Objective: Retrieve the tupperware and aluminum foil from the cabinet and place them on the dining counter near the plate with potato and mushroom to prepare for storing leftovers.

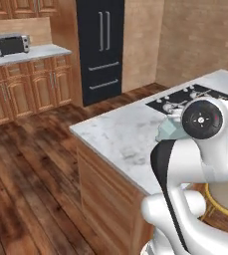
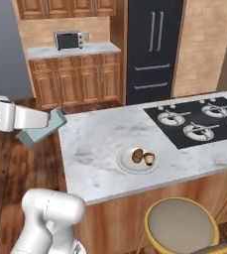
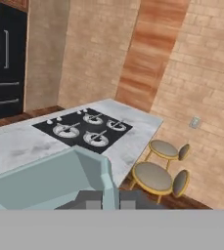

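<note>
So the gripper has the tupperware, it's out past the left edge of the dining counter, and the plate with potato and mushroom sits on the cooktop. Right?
Not quite. The plate sits on bare marble of the dining counter, in front of the cooktop and apart from it, as the right base view shows. The rest holds: the gripper is shut on the tupperware, off the counter's left edge.

The robot arm [image 1: 195,199] was white and shiny, with round, fat parts like bent tubes; a wide black band ran down one part; near the top sat a round black cap [image 1: 201,119] with a grey ring, small white dots and little red marks; from the other side, its lower part [image 2: 50,218] looked smooth, white and rounded.
</note>
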